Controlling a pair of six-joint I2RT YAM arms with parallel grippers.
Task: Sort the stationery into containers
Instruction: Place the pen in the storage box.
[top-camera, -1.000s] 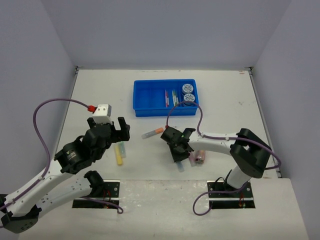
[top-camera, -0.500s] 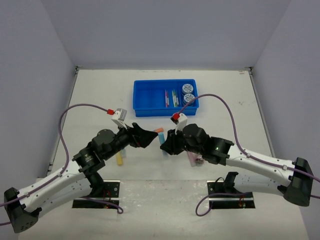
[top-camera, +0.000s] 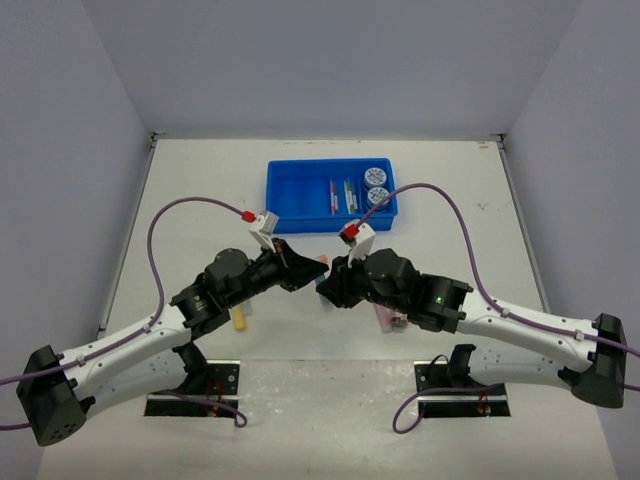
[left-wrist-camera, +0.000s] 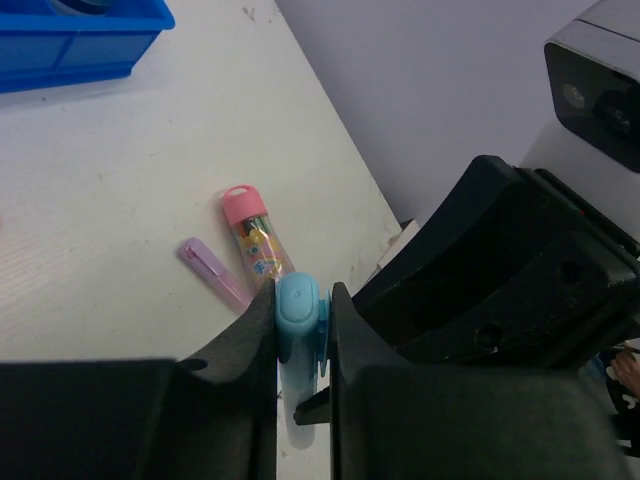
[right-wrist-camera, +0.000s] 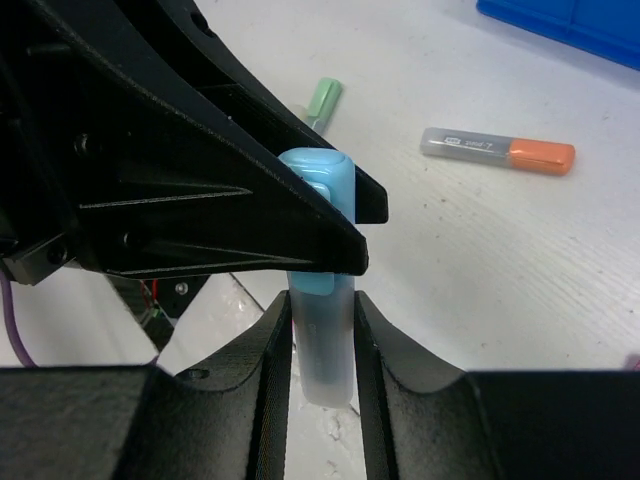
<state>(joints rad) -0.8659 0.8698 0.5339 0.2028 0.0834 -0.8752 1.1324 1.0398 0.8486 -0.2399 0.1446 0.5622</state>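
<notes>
Here both grippers share one blue marker (right-wrist-camera: 322, 345), held between the arms well short of the blue tray (top-camera: 290, 200): the right gripper (right-wrist-camera: 322, 320) pinches its barrel, the left gripper (left-wrist-camera: 300, 318) clamps its cap (pink tube (left-wrist-camera: 255, 235) lies on the table (top-camera: 200, 200) nearby)

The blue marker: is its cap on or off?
On. The right wrist view shows the cap seated on the marker body, with no gap; left jaws pinch the cap, right jaws grip the body.
</notes>
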